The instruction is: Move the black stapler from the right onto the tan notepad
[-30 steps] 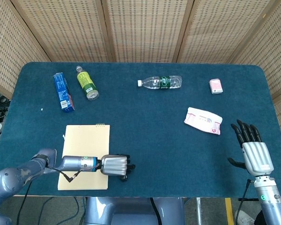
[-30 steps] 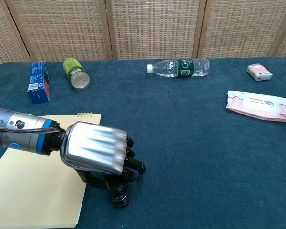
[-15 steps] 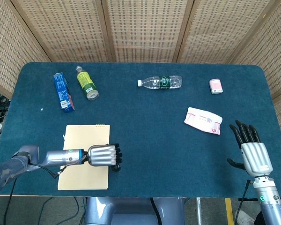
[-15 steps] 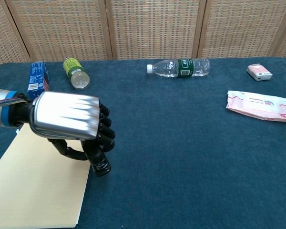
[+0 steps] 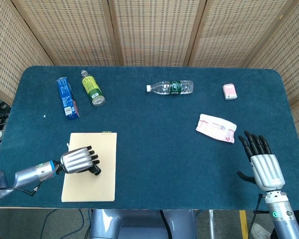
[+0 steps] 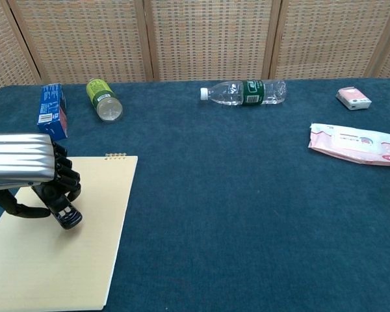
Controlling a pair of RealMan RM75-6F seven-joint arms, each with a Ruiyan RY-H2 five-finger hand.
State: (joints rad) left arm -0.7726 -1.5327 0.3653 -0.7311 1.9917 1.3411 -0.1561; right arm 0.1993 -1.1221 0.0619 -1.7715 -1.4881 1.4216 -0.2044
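Over the flat tan notepad [image 5: 92, 169], left hand [image 5: 78, 160] grips the black stapler [image 6: 64, 214] (blocky, glossy).

bare cloth midtable, wipes pack [image 5: 216, 128] perhaps obstructing right

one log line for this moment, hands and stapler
left hand: holds black stapler over tan notepad | right hand: open, fingers spread, near table edge | placement: contact with pad unclear

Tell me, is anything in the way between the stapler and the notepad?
No. The left hand holds the black stapler right over the tan notepad, with nothing visible between them.
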